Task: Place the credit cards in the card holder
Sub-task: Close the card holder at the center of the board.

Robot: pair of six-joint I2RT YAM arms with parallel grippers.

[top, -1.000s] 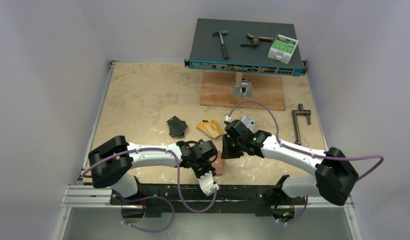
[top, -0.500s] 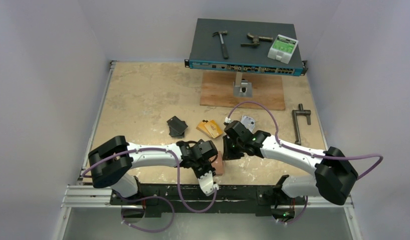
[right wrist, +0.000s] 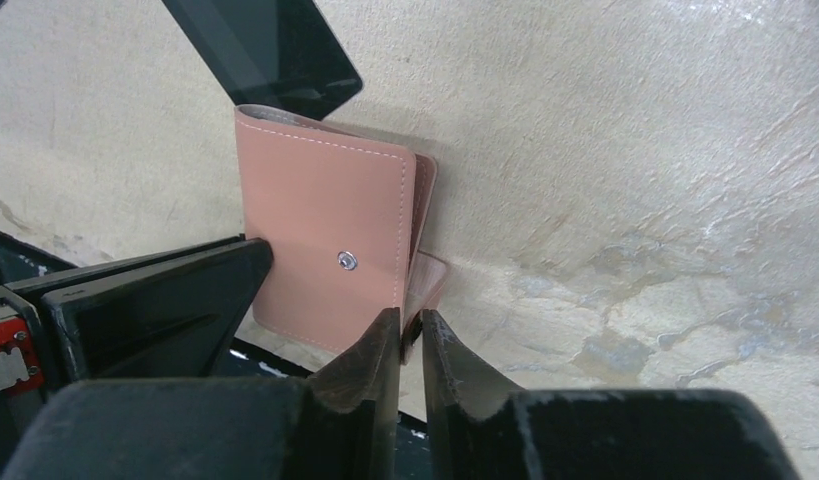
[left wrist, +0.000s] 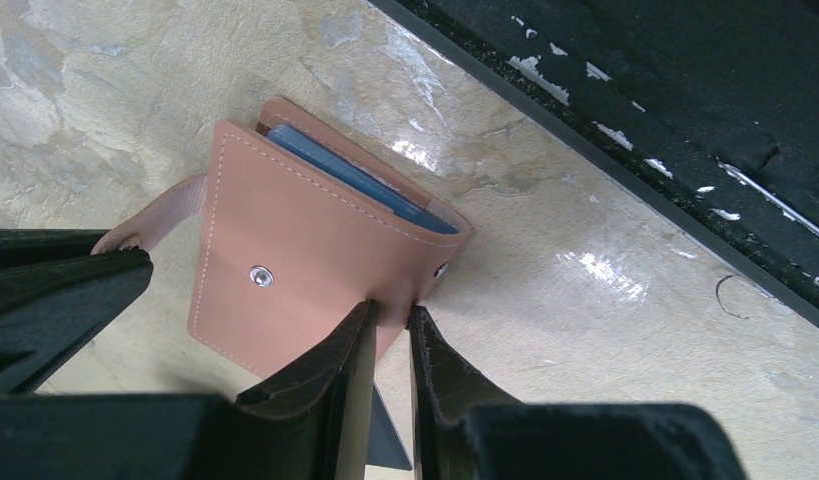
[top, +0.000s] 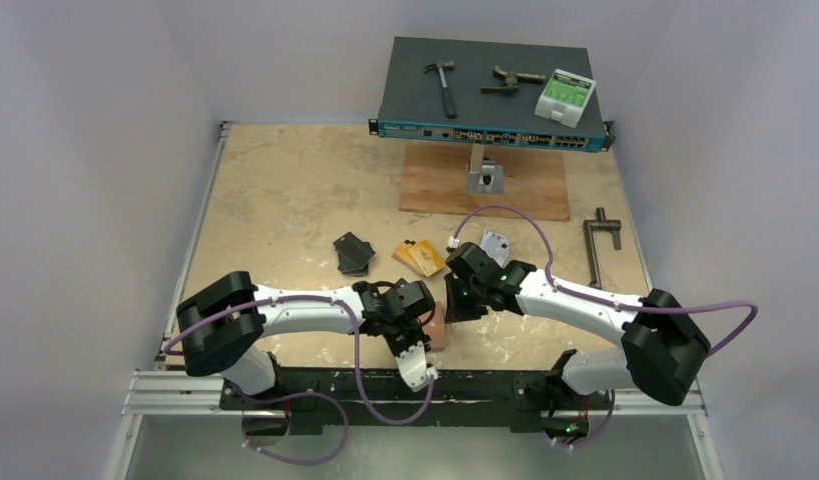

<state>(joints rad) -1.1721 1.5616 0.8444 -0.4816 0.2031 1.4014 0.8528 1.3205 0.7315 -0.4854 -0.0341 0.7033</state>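
The salmon-pink card holder (top: 438,327) stands near the table's front edge, between both grippers. In the left wrist view the card holder (left wrist: 305,250) has blue cards showing at its top slot, and my left gripper (left wrist: 390,312) is shut on its lower corner. In the right wrist view my right gripper (right wrist: 410,325) is shut on the snap tab of the card holder (right wrist: 325,230). A black card stack (top: 353,252), an orange-gold stack (top: 419,257) and a silver-grey card (top: 497,243) lie on the table behind.
A blue network switch (top: 490,95) with a hammer, a clamp and a white box on it stands at the back, on a wooden board (top: 485,182). A metal clamp (top: 600,245) lies at the right. The table's black front rail (left wrist: 685,130) is close to the holder.
My right arm has shifted slightly left, toward the card holder. The left arm and the holder have barely moved.
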